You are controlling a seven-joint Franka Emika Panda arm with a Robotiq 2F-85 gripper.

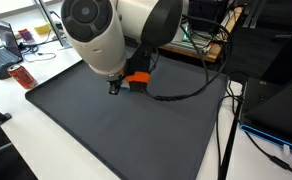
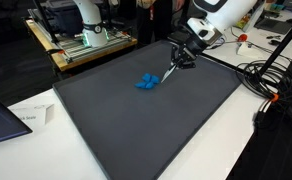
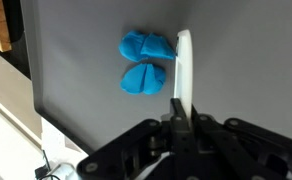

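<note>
My gripper (image 3: 179, 112) is shut on a slim white stick (image 3: 184, 68) that points away from the jaws. The stick's far end lies right beside a blue object (image 3: 144, 62) made of four rounded lumps on the dark grey mat (image 3: 96, 110). In an exterior view the gripper (image 2: 184, 57) hangs low over the mat, the stick (image 2: 172, 72) slanting down toward the blue object (image 2: 148, 81). In an exterior view the arm's white body blocks most of the blue object; only the gripper (image 1: 114, 86), an orange part (image 1: 137, 80) beside it and a small bit of blue between them show.
The mat (image 2: 156, 130) covers most of a white table. Black cables (image 2: 261, 80) lie along one side. A sheet of paper (image 2: 33, 117) and a laptop corner sit near the mat's edge. A laptop (image 1: 6, 42) and a red item (image 1: 23, 76) stand beyond another edge.
</note>
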